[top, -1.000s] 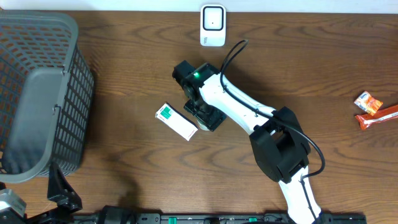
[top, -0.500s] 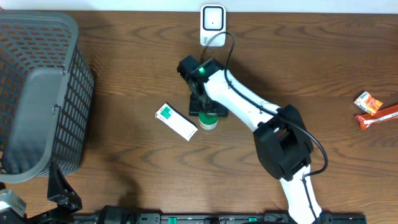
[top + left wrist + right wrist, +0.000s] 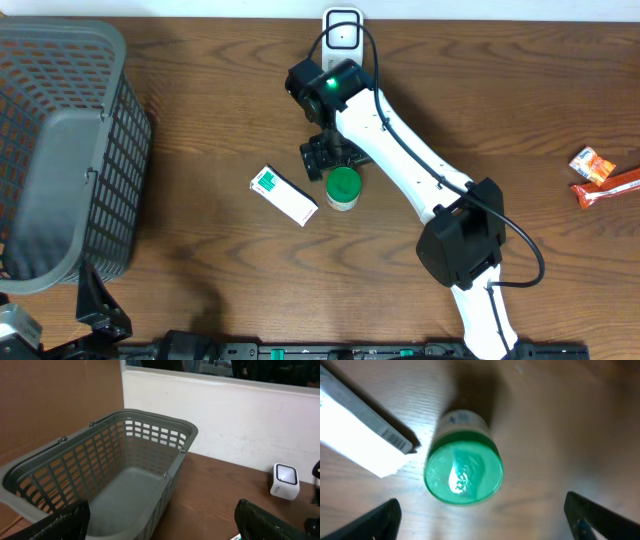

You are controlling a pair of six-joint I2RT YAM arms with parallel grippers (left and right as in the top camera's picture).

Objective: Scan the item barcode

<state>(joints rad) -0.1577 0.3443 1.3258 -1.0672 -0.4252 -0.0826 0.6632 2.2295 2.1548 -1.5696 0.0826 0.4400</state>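
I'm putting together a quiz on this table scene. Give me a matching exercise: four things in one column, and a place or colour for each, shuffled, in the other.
1 basket
2 scanner
3 jar
4 box

a green lid
b grey, left end of the table
c white, far edge of the table
d lying flat beside the jar

Pairs: 1-b, 2-c, 3-a, 4-d

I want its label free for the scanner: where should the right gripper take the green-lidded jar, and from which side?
Probably at the lid of the green-lidded jar, coming straight down from above. It stands upright with the round lid facing up, so the jaws can close across it and leave the label below bare. Keep them off the side where the white box lies close.
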